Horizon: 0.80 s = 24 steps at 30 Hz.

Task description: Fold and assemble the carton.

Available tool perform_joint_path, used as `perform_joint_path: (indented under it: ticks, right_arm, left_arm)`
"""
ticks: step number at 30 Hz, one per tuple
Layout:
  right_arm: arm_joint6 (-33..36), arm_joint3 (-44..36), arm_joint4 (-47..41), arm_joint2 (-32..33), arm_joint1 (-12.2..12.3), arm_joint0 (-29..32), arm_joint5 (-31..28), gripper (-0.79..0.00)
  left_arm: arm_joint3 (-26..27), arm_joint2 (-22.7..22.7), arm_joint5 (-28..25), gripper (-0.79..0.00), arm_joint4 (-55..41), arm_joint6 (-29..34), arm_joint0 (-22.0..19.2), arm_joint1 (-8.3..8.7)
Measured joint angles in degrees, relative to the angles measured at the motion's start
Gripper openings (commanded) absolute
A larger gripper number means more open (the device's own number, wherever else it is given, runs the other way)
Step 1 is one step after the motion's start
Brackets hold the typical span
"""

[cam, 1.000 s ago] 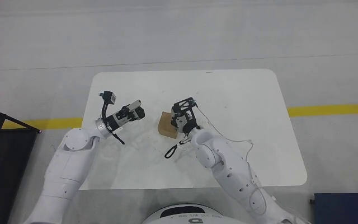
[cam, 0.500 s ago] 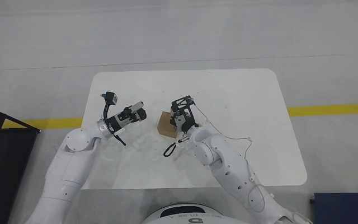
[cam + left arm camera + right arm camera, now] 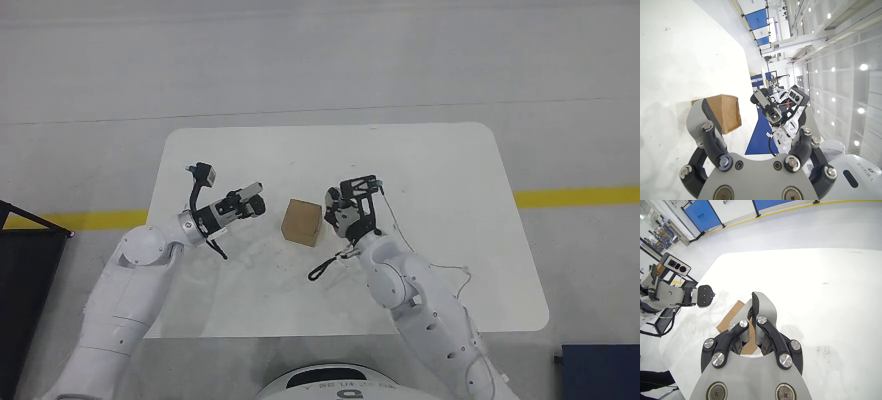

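Top view: carton sits on the white table, approx mid-table, a bit toward my L side. It's a small brown cardboard box resting flat, nothing touching it. It lies btw my two pincers. My R pincer is just beside its R edge w/ a thin gap, not on it. R wrist view: the R pincer has its ribbed pads pressed together, clamped on nothing, and the carton shows past and below the tips. My L pincer is near the carton's other side but apart from it. L wrist view: the L pincer has its fingers spread wide and holds nothing, w/ the carton ahead of them on the table. A black cable loop hangs off my R forearm. A yellow floor line runs beyond the table.
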State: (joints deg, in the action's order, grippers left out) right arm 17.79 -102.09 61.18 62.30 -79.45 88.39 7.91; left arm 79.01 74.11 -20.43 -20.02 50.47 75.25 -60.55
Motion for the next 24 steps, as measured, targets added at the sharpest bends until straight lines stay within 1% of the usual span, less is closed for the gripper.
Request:
perform_joint_path:
  ticks: [2,5,9,11,16,19,24]
  right_arm:
    - [1.29,0.34,-0.05,0.9,0.15,1.26,1.43,-0.785]
    - [4.13,3.13,-2.36,0.13,-0.05,0.36,1.29,-0.785]
    - [6.09,5.32,-6.1,-3.62,-0.58,-1.81,-4.01,-0.785]
    - [6.2,5.55,-7.45,-4.28,-0.65,-2.1,-5.83,-0.785]
    - [5.34,4.83,-8.42,-2.02,-0.25,-0.8,-4.61,-0.785]
    - [6.07,4.09,-8.42,-1.52,0.02,0.17,-5.08,-0.785]
    - [7.73,5.36,-9.08,-6.35,-0.52,-1.86,-8.89,-0.785]
  left_arm:
    - [-0.33,-0.73,0.11,0.0,0.12,0.27,-0.58,-0.14]
    - [-1.08,-1.86,0.14,0.0,0.32,0.64,-1.56,-0.37]
    - [-1.96,-2.76,0.14,0.0,0.65,0.95,-2.81,-0.58]
    - [-2.29,-2.89,0.15,0.0,0.82,1.01,-3.18,-0.61]
    - [-2.83,-2.85,-0.15,0.0,1.27,1.05,-3.43,-0.6]
    - [-2.98,-2.69,-0.35,0.0,1.29,0.89,-2.9,-0.55]
    - [-3.09,-3.0,-0.08,0.0,1.6,0.88,-2.4,-0.56]
